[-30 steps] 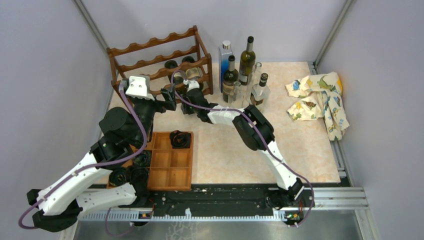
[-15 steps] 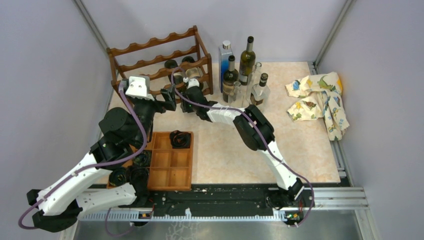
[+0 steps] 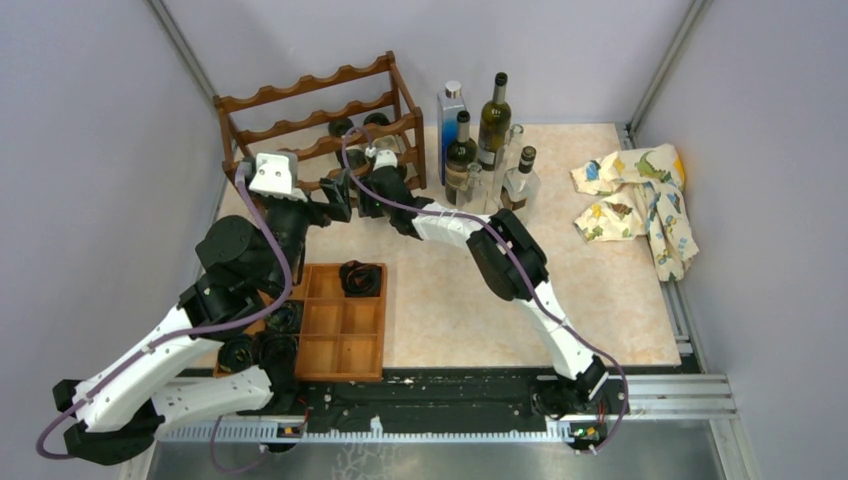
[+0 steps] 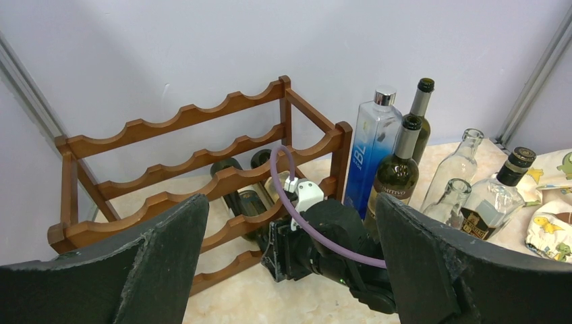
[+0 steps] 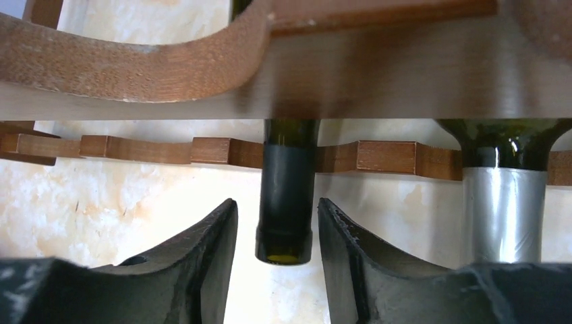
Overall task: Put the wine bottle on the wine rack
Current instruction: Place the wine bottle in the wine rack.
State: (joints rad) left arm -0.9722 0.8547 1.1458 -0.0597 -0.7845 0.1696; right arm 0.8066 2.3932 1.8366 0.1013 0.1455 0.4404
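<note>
Flanking wine bottle [image 5: 284, 175], right pincer [image 5: 277, 209], body hidden behind wine rack [image 5: 351, 74]

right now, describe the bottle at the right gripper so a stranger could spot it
Find the dark wooden wine rack at the table's back left; two bottles lie low in it. The wine bottle you want has its neck between the right gripper's fingers: a black capsule, where its neighbour's neck wears silver foil.

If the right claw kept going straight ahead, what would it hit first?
The right gripper has the wine bottle's neck between its parted fingers. Pushing on, it would probably slide along that neck and meet the wine rack's wavy rail first, though depth is hard to judge.
</note>
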